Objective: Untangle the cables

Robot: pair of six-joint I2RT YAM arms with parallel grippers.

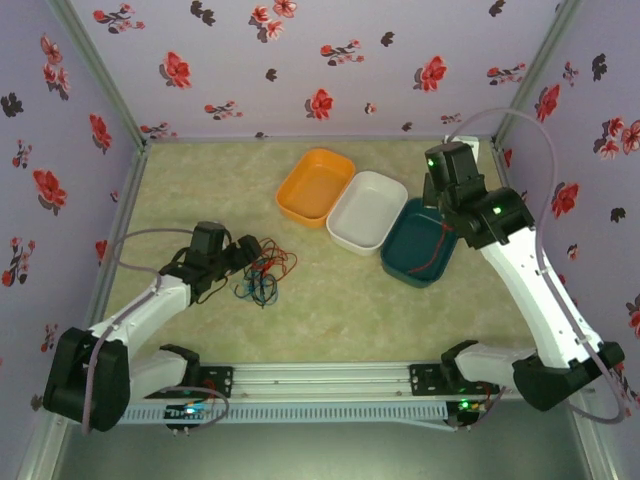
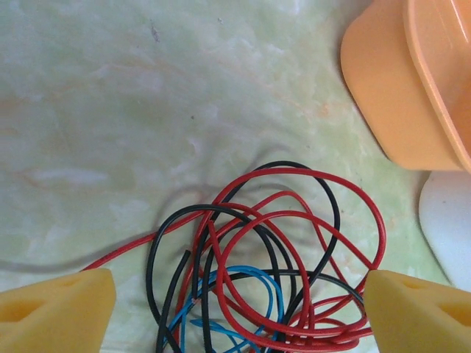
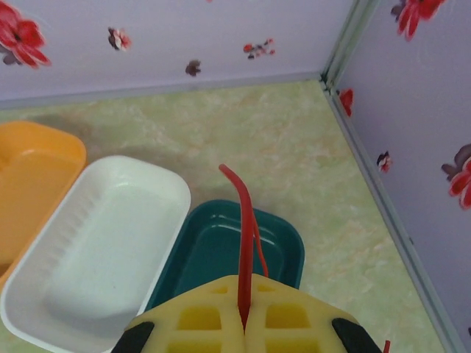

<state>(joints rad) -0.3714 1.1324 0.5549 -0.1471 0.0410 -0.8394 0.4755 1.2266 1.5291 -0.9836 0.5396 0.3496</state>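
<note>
1. In the top view, the left gripper (image 1: 246,252) sits low at the left edge of the cables (image 1: 263,277). They lie in one small tangle on the table (image 1: 330,310), left of centre and well apart from the three trays.
2. The left wrist view sorts out what the top view leaves as a dark knot. Red, black and blue strands loop over one another, with the blue ones near the bottom of the heap. One red strand runs off to the left.
3. That same close view settles the left tool's state. Its two yellow fingers (image 2: 59,309) stand wide apart at the lower corners, with the tangle lying between them and nothing pinched.
4. The orange tray (image 2: 397,88) looms at the upper right of the left wrist view, just beyond the loops.
5. From above, the right gripper (image 1: 446,226) hangs over the teal tray (image 1: 398,262), and a thin red line trails down into it. The grip itself is hard to read at this range.
6. The right wrist view makes the grip plain. The pads are pressed together on a red cable (image 3: 241,220), which rises from the seam between them and curves at its tip.
7. Below that cable is the teal tray, with the white tray (image 3: 110,243) touching its left side.
</note>
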